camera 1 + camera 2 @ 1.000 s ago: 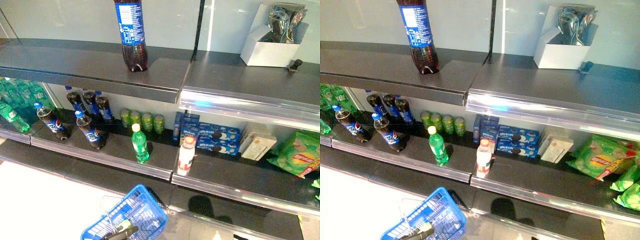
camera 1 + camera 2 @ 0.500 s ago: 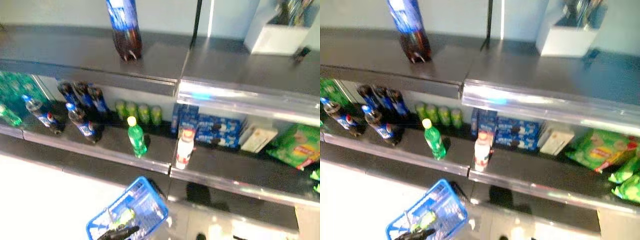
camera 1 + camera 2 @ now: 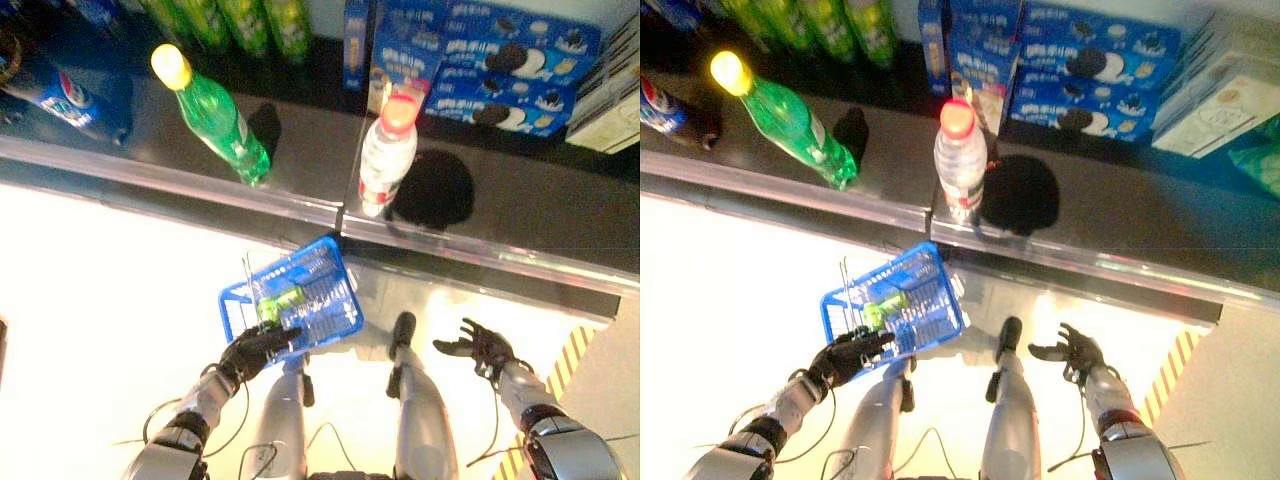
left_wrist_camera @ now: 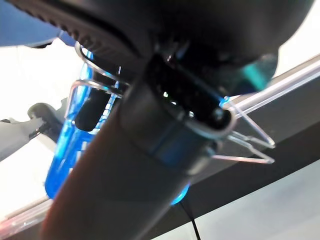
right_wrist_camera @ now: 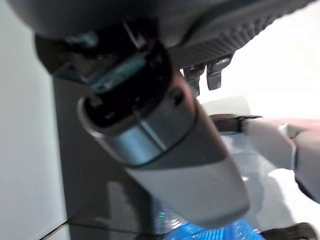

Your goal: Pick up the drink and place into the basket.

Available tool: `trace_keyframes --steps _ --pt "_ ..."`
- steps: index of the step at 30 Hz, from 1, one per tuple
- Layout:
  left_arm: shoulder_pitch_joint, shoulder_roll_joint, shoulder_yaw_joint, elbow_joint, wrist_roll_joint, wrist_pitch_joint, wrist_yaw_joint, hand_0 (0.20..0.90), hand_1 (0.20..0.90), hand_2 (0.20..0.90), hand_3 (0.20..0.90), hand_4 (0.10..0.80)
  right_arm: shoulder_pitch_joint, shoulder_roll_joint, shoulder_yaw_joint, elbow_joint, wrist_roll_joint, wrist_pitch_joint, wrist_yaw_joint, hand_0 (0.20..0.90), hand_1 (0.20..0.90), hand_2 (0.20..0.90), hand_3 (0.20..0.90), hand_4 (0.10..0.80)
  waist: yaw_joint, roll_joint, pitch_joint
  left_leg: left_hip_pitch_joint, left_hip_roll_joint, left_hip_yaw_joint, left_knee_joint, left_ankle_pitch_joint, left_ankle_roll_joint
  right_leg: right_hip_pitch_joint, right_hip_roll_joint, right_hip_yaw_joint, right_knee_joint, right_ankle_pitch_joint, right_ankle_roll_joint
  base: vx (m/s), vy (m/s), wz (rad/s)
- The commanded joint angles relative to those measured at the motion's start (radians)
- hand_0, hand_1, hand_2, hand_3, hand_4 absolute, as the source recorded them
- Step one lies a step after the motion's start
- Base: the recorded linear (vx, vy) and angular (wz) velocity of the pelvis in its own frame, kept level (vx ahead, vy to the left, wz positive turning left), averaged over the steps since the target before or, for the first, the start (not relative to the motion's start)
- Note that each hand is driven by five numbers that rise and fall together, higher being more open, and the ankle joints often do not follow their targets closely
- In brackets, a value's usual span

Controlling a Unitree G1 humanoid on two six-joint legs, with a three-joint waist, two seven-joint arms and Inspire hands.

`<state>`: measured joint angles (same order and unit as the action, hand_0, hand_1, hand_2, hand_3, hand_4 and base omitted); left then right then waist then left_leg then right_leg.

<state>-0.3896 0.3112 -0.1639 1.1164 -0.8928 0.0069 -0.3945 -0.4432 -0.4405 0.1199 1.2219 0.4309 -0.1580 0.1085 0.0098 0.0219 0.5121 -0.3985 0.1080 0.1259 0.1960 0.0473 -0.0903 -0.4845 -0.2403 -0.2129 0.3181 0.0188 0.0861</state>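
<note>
Two silver-grey arms are shown from above, the left arm (image 3: 178, 438) and the right arm (image 3: 562, 452), each clad in rounded, glossy shells. A dark band is set at each wrist. The left hand (image 3: 255, 350) and the right hand (image 3: 482, 346) are finished in black. In the wrist views, ribbed black housing and a silver-collared cylinder are seen.

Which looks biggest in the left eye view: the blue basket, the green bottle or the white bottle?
1. Blue basket, the largest.
2. Green bottle and white bottle look about alike; they lean differently, so I won't rank them.
</note>
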Motion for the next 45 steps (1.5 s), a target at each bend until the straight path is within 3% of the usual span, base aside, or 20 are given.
trace_keyframes --steps 1,13,21,32,35,39,45 --pt "0.070 0.074 -0.012 -0.055 -0.049 -0.059 -0.027 0.300 0.300 0.300 0.200 0.100 0.036 -0.042 0.026 -0.110 0.087 -0.105 0.004 0.900 0.900 0.900 0.900 0.800 0.034 -0.024 -0.084 -0.127 0.014 -0.049 0.230 -0.119 0.016 -0.095 -0.028 0.042 0.125 -0.027 0.044 -0.079 -0.016 0.08" --pt "0.180 0.089 0.003 -0.152 -0.052 -0.058 0.014 0.300 0.300 0.300 0.200 0.100 0.132 -0.068 0.068 -0.694 0.047 -0.113 -0.055 0.900 0.900 0.900 0.900 0.800 0.020 -0.031 -0.097 -0.140 0.007 -0.055 0.271 -0.144 0.039 -0.132 -0.023 0.058 0.213 -0.065 0.036 -0.005 -0.006 0.06" --pt "0.186 0.076 -0.007 -0.149 -0.061 -0.079 0.005 0.300 0.300 0.300 0.200 0.100 0.139 -0.072 0.081 -0.745 0.034 -0.106 -0.063 0.900 0.900 0.900 0.900 0.800 0.006 -0.023 -0.082 -0.126 -0.005 -0.055 0.253 -0.134 0.046 -0.118 -0.015 0.065 0.180 -0.052 0.037 -0.014 0.011 0.01" --pt "0.180 0.068 -0.017 -0.109 -0.020 -0.106 0.029 0.300 0.300 0.300 0.200 0.100 0.125 -0.060 0.111 -0.555 0.024 -0.061 -0.109 0.900 0.900 0.900 0.900 0.800 0.009 -0.025 -0.089 -0.028 -0.008 -0.042 0.181 -0.114 0.030 -0.007 0.000 0.055 0.095 -0.045 0.036 0.024 -0.004 -0.01" --pt "0.217 0.042 0.003 -0.058 0.071 -0.130 0.036 0.300 0.300 0.300 0.200 0.100 0.164 -0.016 0.082 -0.297 0.001 -0.069 -0.082 0.900 0.900 0.900 0.900 0.800 0.032 -0.026 -0.154 0.127 -0.019 -0.015 0.036 -0.082 0.016 0.173 0.003 0.010 -0.065 -0.018 0.048 0.205 -0.027 -0.03" --pt "0.260 0.022 0.040 0.009 0.193 -0.134 0.030 0.300 0.300 0.300 0.200 0.100 0.221 0.029 0.040 -0.100 -0.060 -0.037 -0.068 0.900 0.900 0.900 0.900 0.800 0.049 -0.032 -0.240 0.274 -0.027 0.006 -0.079 -0.063 0.007 0.344 0.015 -0.014 -0.184 0.000 0.056 0.277 -0.008 -0.01" --pt "0.327 0.008 0.083 0.070 0.344 -0.110 0.078 0.300 0.300 0.300 0.200 0.100 0.325 0.083 -0.005 0.016 -0.159 0.067 -0.066 0.900 0.900 0.900 0.900 0.800 0.052 -0.036 -0.349 0.424 -0.028 0.045 -0.187 -0.051 0.010 0.487 0.029 -0.028 -0.263 0.012 0.063 0.294 0.031 0.11"
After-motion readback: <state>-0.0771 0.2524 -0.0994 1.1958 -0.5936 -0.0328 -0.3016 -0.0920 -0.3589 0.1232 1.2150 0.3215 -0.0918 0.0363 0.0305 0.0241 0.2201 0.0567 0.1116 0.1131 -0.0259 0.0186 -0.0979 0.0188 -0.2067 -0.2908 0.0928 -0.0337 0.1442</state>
